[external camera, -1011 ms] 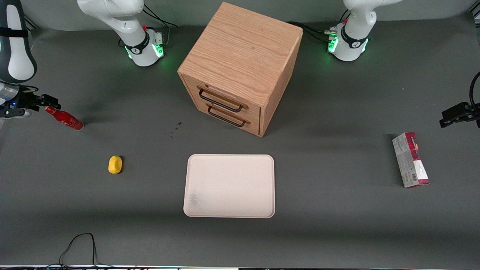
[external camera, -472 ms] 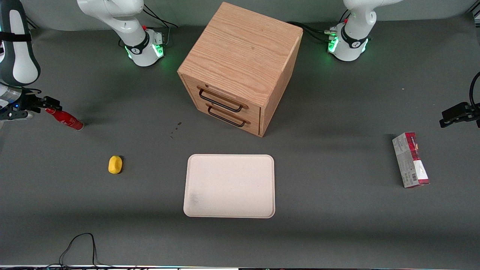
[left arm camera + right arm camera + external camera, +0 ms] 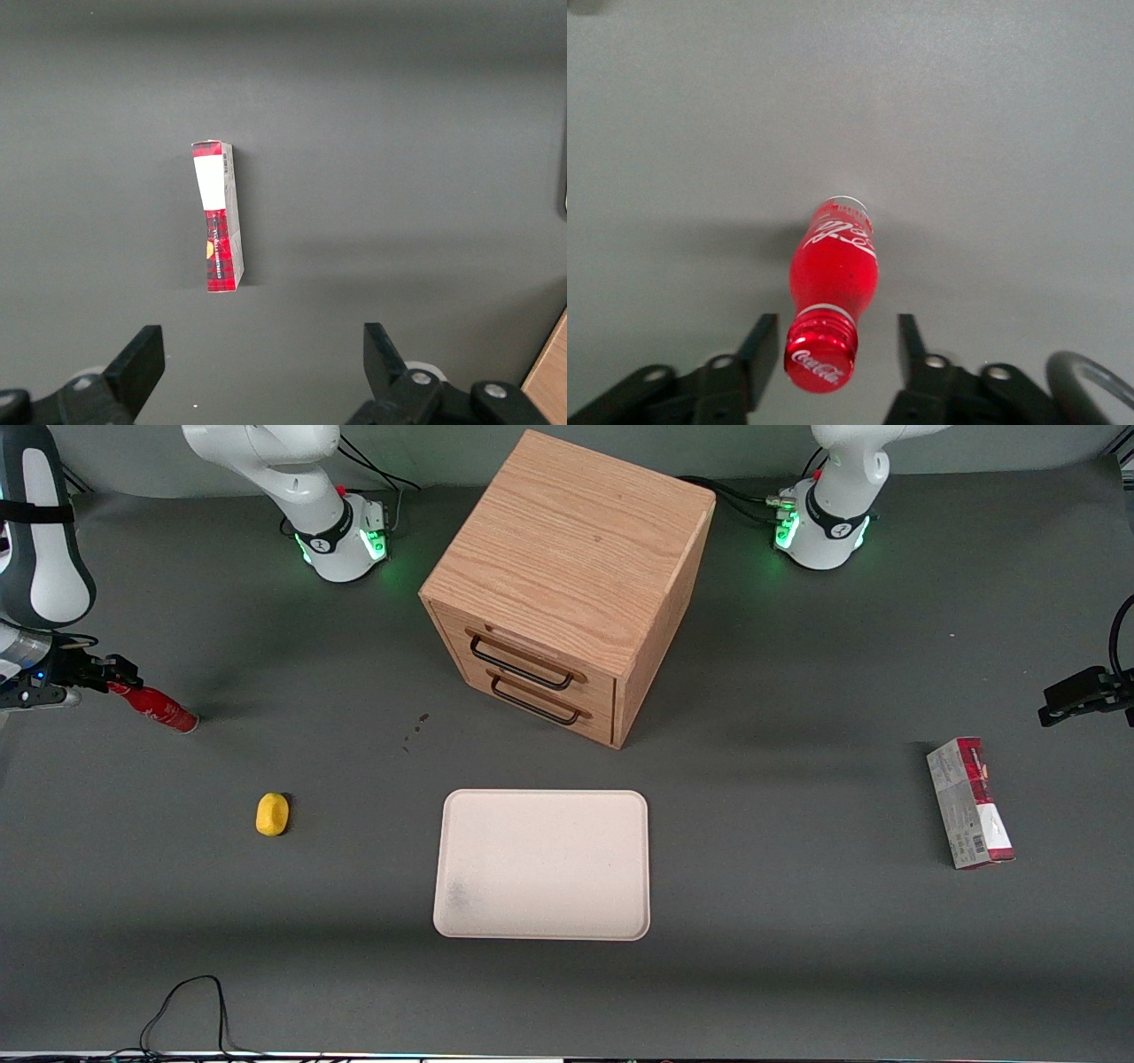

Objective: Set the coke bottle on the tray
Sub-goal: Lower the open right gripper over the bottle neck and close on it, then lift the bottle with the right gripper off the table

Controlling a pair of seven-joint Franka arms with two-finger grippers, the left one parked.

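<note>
The coke bottle (image 3: pixel 158 708), a small red bottle with white script, stands on the grey table at the working arm's end. In the right wrist view the bottle (image 3: pixel 833 266) points its red cap up at the camera. My gripper (image 3: pixel 118 677) hangs over the bottle's top. Its fingers are open, and the gripper (image 3: pixel 837 326) has the cap and neck between them, nearer to one finger and not pinched. The pale beige-pink tray (image 3: pixel 542 794) lies flat near the table's middle, nearer to the front camera than the bottle and well off sideways from it. Nothing lies on the tray.
A wooden two-drawer cabinet (image 3: pixel 567 576) stands farther from the camera than the tray. A small yellow object (image 3: pixel 273 814) lies between the bottle and the tray. A red-and-white carton (image 3: pixel 970 802) lies toward the parked arm's end and shows in the left wrist view (image 3: pixel 220 217). A black cable (image 3: pixel 190 1001) runs along the front edge.
My gripper has come down a little onto the bottle's cap, which now sits between the fingers. The bottle has not moved.
</note>
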